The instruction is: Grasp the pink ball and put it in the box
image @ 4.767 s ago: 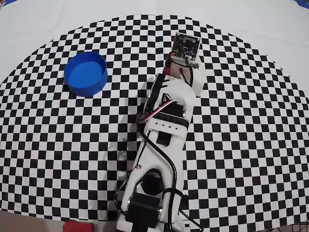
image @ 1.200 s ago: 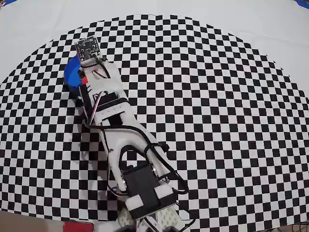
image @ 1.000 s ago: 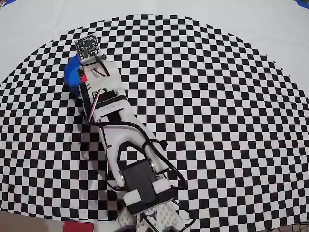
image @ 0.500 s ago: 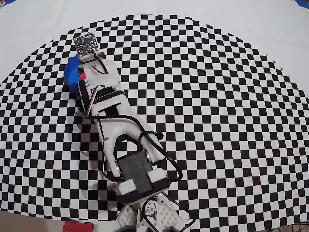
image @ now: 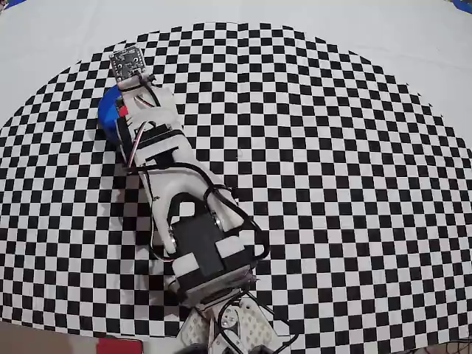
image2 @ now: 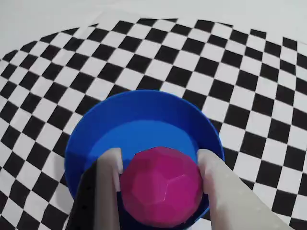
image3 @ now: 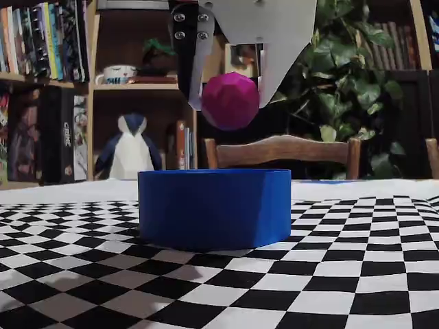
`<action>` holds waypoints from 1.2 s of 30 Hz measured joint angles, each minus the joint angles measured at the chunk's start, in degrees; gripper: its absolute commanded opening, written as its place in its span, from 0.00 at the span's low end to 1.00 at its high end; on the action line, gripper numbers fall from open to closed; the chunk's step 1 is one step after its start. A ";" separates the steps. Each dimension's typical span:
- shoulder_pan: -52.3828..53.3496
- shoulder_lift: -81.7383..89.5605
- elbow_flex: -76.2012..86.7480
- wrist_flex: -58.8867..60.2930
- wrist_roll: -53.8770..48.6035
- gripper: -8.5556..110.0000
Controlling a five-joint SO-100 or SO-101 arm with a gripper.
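Note:
My gripper is shut on the pink ball, a faceted magenta sphere squeezed between the two pale fingers. In the fixed view the pink ball hangs in the gripper well above the box, clear of its rim. The wrist view looks down into the box, a round blue tub with nothing on its floor. From overhead, the arm covers most of the box, and the ball is hidden.
A black-and-white checkered mat covers the table, with plain white cloth beyond it. In the fixed view a wooden chair back, bookshelves and a plant stand behind the table.
The arm has swung from the mat's upper middle to the left, over the box. In the last second the wrist has crept a little farther up and left.

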 measured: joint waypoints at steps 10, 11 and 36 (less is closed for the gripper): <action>-0.44 -2.99 -2.46 0.00 0.00 0.07; -0.53 -3.25 -2.90 0.00 0.00 0.07; -0.53 -8.79 -8.17 -0.18 0.00 0.07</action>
